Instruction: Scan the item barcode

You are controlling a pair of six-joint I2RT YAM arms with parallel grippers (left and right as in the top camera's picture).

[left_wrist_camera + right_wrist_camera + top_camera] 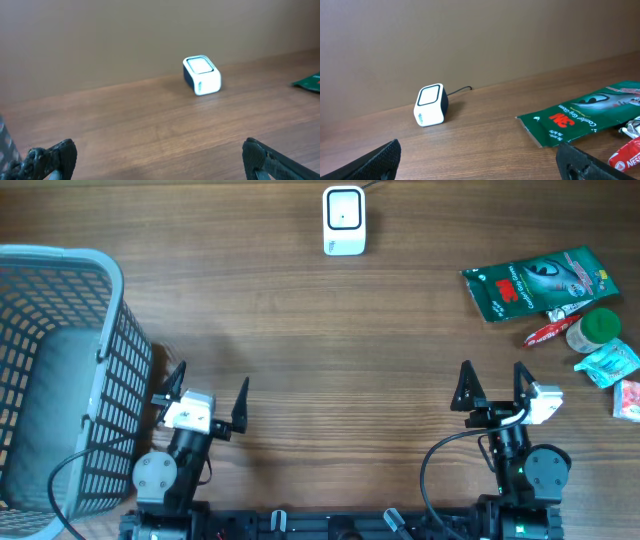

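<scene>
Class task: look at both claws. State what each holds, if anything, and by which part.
Nothing is held: the left claw and the right claw both stand open and empty.

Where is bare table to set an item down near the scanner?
Bare table spans from the basket to the green pouch, between the scanner and the left claw and right claw. Crowded only at the right edge, around the packets.

A brown wood-grain table [330, 350] meets a plain tan wall [100, 35] under even light.
</scene>
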